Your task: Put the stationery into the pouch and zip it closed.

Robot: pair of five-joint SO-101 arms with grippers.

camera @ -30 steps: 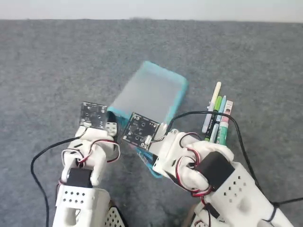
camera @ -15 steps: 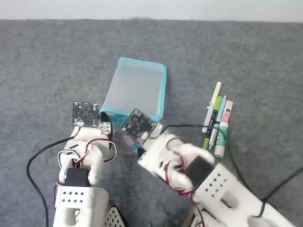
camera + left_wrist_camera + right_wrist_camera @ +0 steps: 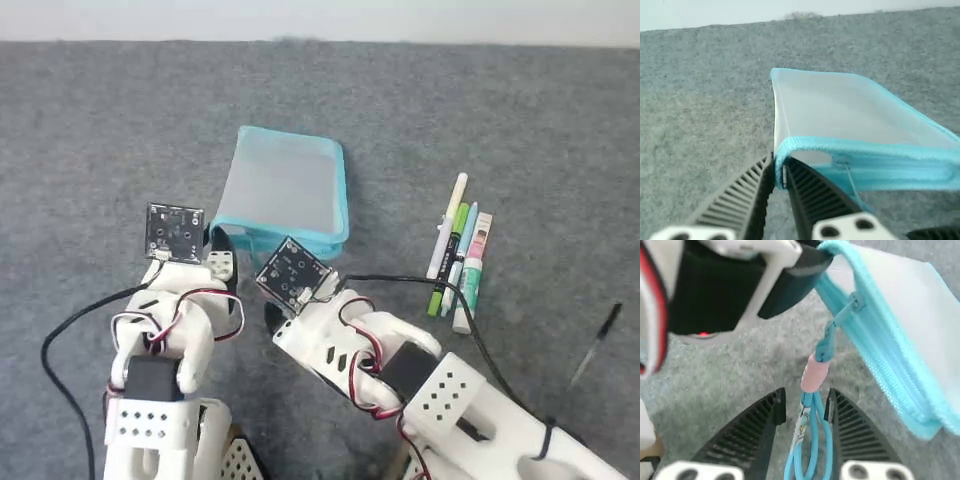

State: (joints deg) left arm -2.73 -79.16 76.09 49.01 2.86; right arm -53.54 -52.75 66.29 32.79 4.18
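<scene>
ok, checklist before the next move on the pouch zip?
1. Left gripper clamped on the translucent teal-edged pouch at its corner: ok.
2. Blue zip-pull cord with pink bead inside the right gripper: ok, not pinched.
3. Zip open enough to load: cannot tell.
4. Bundle of pens and markers inside the pouch: not ok, lying on the grey carpeted table beside it.

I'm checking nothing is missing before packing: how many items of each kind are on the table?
Translucent pouch with turquoise trim: 1
Pens and markers lying side by side: 4, as far as the high view shows
Total: 5
</scene>
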